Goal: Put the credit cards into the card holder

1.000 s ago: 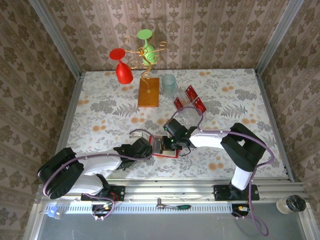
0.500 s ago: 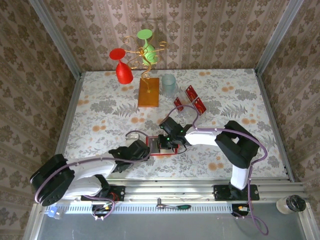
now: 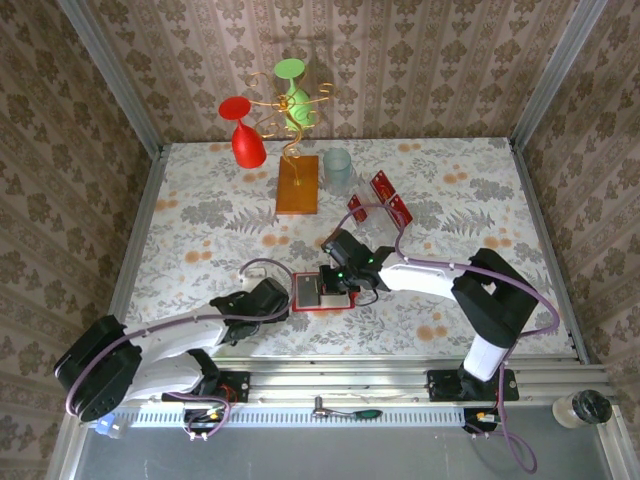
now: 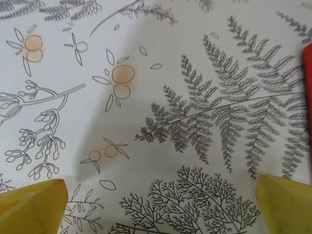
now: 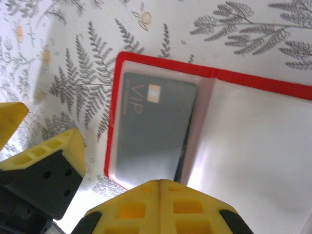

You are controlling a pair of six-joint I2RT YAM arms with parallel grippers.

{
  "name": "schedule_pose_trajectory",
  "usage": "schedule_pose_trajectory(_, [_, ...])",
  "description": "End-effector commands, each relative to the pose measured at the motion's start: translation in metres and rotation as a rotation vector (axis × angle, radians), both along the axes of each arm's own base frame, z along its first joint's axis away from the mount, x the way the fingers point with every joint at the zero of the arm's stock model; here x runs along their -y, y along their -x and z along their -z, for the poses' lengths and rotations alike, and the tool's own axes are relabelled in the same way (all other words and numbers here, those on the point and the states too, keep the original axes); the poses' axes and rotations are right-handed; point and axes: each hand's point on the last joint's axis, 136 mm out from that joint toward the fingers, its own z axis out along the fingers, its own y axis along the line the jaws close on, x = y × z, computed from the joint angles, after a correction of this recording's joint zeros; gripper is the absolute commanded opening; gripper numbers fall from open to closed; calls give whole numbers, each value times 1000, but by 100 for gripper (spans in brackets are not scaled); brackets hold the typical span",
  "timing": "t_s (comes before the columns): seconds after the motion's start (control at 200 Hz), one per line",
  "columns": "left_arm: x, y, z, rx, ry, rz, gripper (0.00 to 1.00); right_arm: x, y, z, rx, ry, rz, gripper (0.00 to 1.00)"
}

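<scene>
The card holder (image 3: 312, 292) lies open on the floral tablecloth, its red border (image 5: 243, 78) framing pale clear pockets. A dark grey card (image 5: 151, 126) marked VIP sits inside the left pocket. My right gripper (image 3: 330, 284) is at the holder's near edge; in the right wrist view the right gripper (image 5: 160, 184) is nearly shut, most likely gripping that edge. My left gripper (image 3: 283, 300) stands open just left of the holder, its fingers (image 5: 53, 156) beside the red edge (image 4: 308, 97). Red credit cards (image 3: 381, 185) stand on a clear tiered stand (image 3: 375, 222) behind.
A wooden base (image 3: 298, 184) with a gold wire rack carries a red glass (image 3: 243, 135) and a green glass (image 3: 293, 85) at the back. A pale tumbler (image 3: 338, 170) stands beside it. Patterned walls enclose the table.
My left gripper has backed off to the left, away from the holder. The holder and the right gripper are about where they were.
</scene>
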Motion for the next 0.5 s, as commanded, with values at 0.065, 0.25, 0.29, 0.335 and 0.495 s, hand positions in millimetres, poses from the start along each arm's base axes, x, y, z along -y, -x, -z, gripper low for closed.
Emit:
schedule_pose_trajectory(0.065, [6, -3, 1, -20, -16, 26, 100, 8, 8, 23, -27, 68, -11, 0])
schedule_pose_trajectory(0.25, [11, -5, 4, -31, -23, 42, 100, 4, 10, 32, -43, 68, -21, 0])
schedule_pose_trajectory(0.29, [11, -5, 5, -33, -24, 43, 100, 3, 9, 33, -46, 69, -22, 0])
schedule_pose_trajectory(0.335, [12, -5, 5, -34, -24, 46, 100, 2, 10, 35, -50, 70, -24, 0])
schedule_pose_trajectory(0.495, [13, -5, 7, -39, -26, 51, 100, -1, 14, 42, -65, 73, -36, 0])
